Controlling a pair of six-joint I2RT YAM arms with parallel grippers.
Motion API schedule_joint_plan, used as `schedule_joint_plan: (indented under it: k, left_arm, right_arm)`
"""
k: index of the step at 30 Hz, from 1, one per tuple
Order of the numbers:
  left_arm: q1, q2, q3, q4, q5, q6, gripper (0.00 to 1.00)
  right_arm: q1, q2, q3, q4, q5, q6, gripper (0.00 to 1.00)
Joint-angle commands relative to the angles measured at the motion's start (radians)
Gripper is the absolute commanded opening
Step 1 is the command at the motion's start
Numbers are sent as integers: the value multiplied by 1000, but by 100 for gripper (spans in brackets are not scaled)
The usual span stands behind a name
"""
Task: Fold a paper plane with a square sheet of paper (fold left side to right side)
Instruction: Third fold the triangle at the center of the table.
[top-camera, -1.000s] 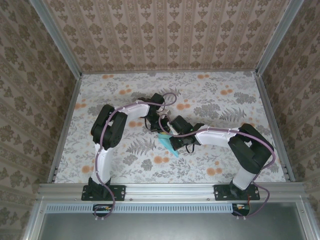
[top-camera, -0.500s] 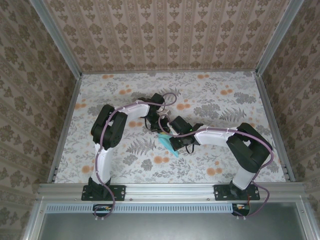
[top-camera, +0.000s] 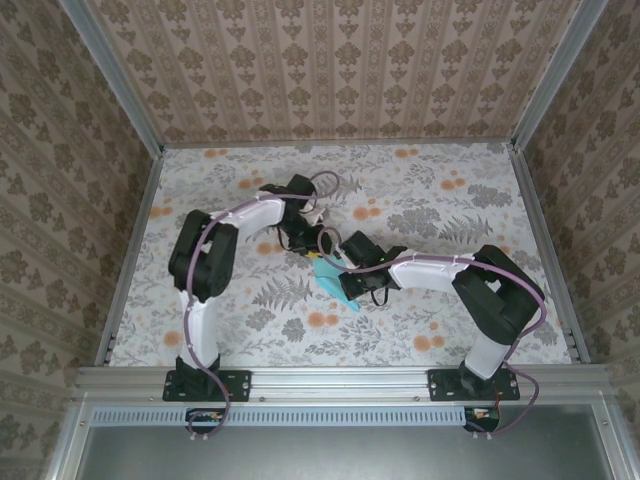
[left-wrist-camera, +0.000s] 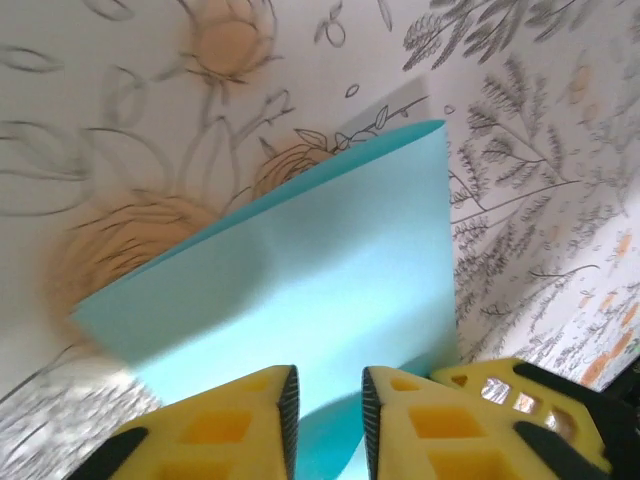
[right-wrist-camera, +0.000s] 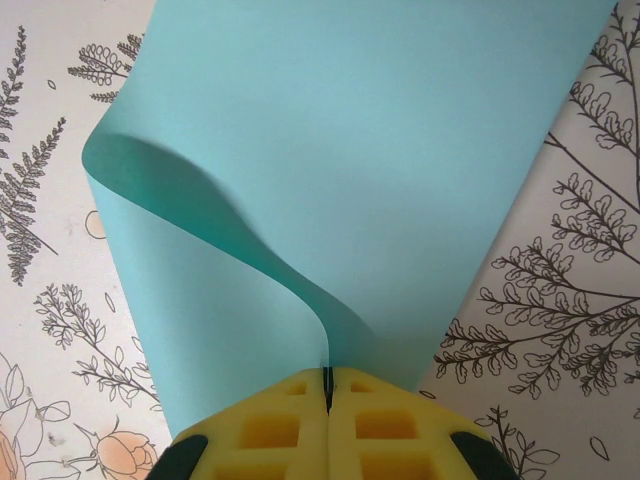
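One fold is barely begun: the right gripper (right-wrist-camera: 327, 385) pinches the bowed square sheet of paper (right-wrist-camera: 380, 170) at the top view's centre, the left gripper (left-wrist-camera: 328, 410) stands slightly parted, and no crease shows yet.

The left gripper (left-wrist-camera: 328, 385) now parts its jaws a little over the square sheet of paper (left-wrist-camera: 300, 290), and the left arm's elbow (top-camera: 195, 262) shifts toward 9 o'clock.

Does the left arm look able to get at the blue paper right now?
Probably yes: the left gripper sits right at the paper, jaws slightly apart, nothing between them; the right gripper pinches it elsewhere.
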Motion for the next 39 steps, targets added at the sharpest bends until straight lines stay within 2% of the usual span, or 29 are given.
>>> schedule_joint_plan:
  k: [1, 6, 9, 25, 39]
  left_arm:
    - [14, -117, -90, 13, 15, 15, 20]
    - [1, -202, -264, 185, 159, -50, 13]
    - [-29, -220, -313, 235, 185, -70, 13]
    - [-87, -147, -346, 286, 172, -108, 11]
    - [-90, -107, -395, 290, 111, -100, 10]
  right_arm:
    - [0, 40, -11, -61, -15, 6, 0]
    - [-1, 45, -7, -63, -20, 5, 0]
    - [0, 44, -7, -67, -18, 3, 0]
    - [-1, 44, -7, -73, -19, 5, 0]
    - [0, 50, -6, -75, -18, 4, 0]
